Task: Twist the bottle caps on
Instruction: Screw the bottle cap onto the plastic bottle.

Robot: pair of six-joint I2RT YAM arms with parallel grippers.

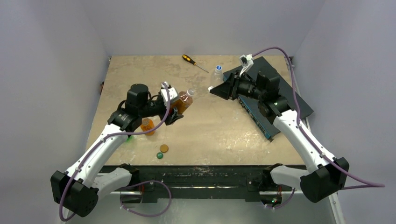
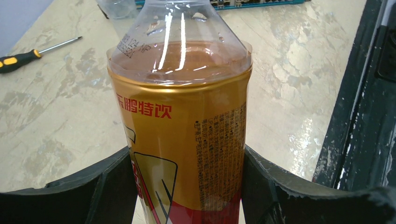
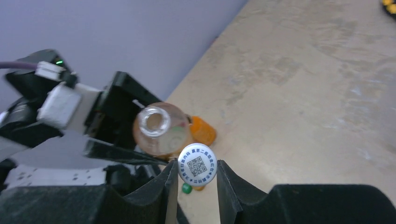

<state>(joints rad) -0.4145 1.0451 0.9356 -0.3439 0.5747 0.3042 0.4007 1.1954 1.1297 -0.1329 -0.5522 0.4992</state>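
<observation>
My left gripper [image 1: 176, 108] is shut on an amber bottle [image 1: 185, 99] with a gold label [image 2: 187, 121], tilting it toward the right arm. Its mouth [image 3: 154, 120] is open and uncapped. My right gripper [image 1: 213, 90] is shut on a white cap [image 3: 197, 165], printed inside facing the camera, held just short of the bottle's mouth and a little to one side. A small orange bottle [image 1: 147, 125] sits by the left arm. An orange cap [image 1: 164, 148] and a dark green cap [image 1: 160, 155] lie near the front. A clear bottle [image 1: 218, 71] wearing a blue cap stands at the back.
A black-and-orange screwdriver [image 1: 194, 61] lies at the back centre and also shows in the left wrist view [image 2: 28, 53]. A black board [image 1: 280, 93] with a circuit strip covers the right side under the right arm. Grey walls surround the table.
</observation>
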